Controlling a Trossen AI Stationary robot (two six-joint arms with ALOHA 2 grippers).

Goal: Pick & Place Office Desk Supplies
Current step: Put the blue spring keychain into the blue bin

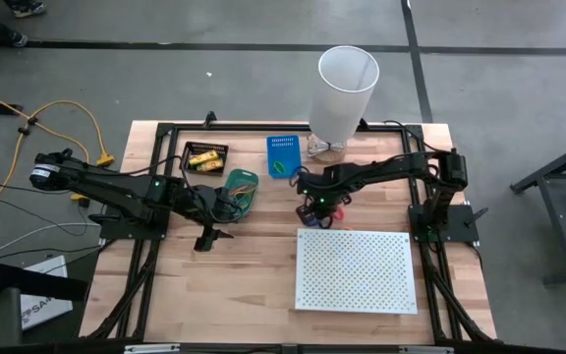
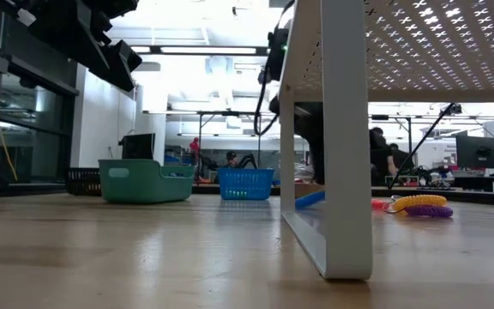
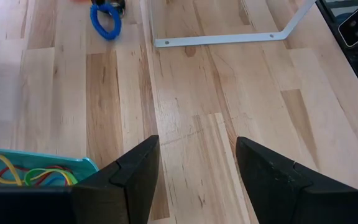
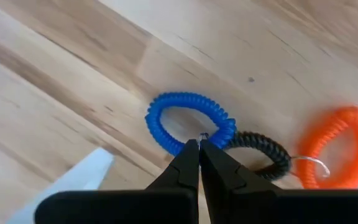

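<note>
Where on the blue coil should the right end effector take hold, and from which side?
Probably across the blue coil band on the arc next to the black coil, coming from above. It lies flat as an open ring, so one finger can drop inside. The shut right end effector holds its rim.

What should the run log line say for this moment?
right gripper: shut, tips at blue coil loop | black coil loop, orange coil loop: on table beside it | left gripper: open, empty, near green bin
</note>
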